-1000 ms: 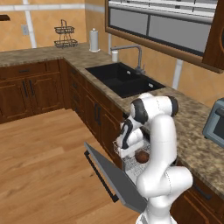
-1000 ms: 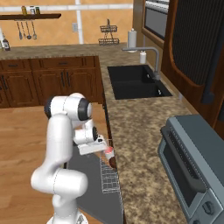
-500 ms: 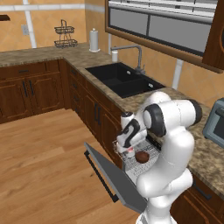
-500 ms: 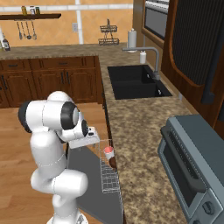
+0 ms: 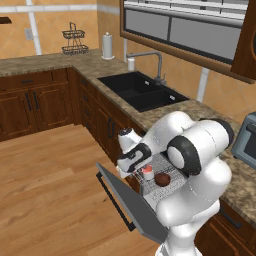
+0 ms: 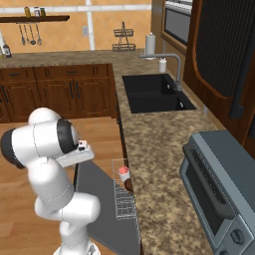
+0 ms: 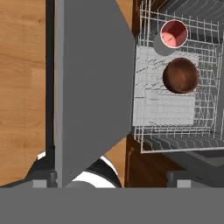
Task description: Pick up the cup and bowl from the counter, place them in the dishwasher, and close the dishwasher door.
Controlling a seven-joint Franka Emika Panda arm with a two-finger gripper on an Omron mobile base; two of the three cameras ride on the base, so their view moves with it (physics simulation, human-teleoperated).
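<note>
Hand view: cup (image 7: 173, 33) beside bowl (image 7: 180, 75) in rack; hand (image 5: 129, 165) seemingly spread wide, empty.

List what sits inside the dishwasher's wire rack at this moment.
The wire rack holds the cup, upright with its red-pink inside showing, and the dark bowl beside it, apart. The rest of the rack looks bare; the dishwasher's cavity behind it is hidden under the counter.

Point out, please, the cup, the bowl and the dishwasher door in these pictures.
cup (image 7: 173, 34), hand view: on its red-pink inside.
bowl (image 7: 180, 75), hand view: on the middle of its dark hollow.
dishwasher door (image 7: 92, 74), hand view: on its flat grey panel, hanging open.
</note>
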